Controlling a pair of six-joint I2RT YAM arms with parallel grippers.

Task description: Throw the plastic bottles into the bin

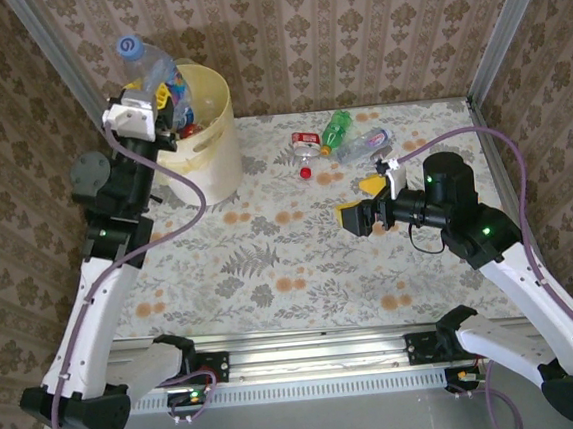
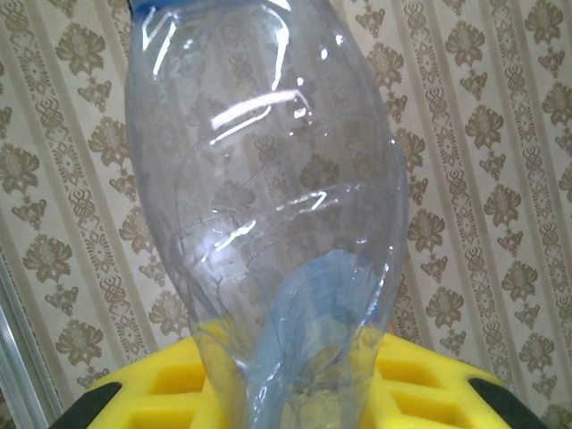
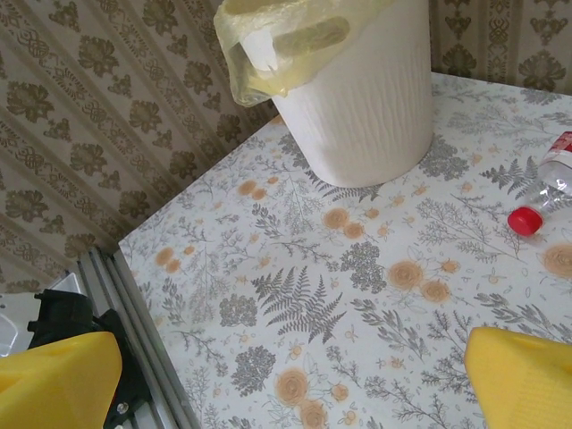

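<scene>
My left gripper [image 1: 159, 97] is shut on a clear plastic bottle [image 1: 150, 60] with a blue cap, holding it raised over the rim of the pale yellow bin [image 1: 216, 140]. In the left wrist view that bottle [image 2: 268, 197] stands squeezed between the yellow fingers [image 2: 134, 393]. Several bottles [image 1: 183, 109] lie inside the bin. On the table right of the bin lie a green bottle [image 1: 336, 129], a clear blue-labelled bottle [image 1: 366, 144] and a red-capped bottle [image 1: 306, 149]. My right gripper [image 1: 362, 200] hovers open over the table below them, with nothing between its fingers [image 3: 54, 380].
Patterned walls close in the table at the back and both sides. In the right wrist view the bin [image 3: 366, 98] stands near the table's left edge, and the red-capped bottle [image 3: 536, 210] lies at the right. Metal rails run along the near edge [image 1: 309, 353].
</scene>
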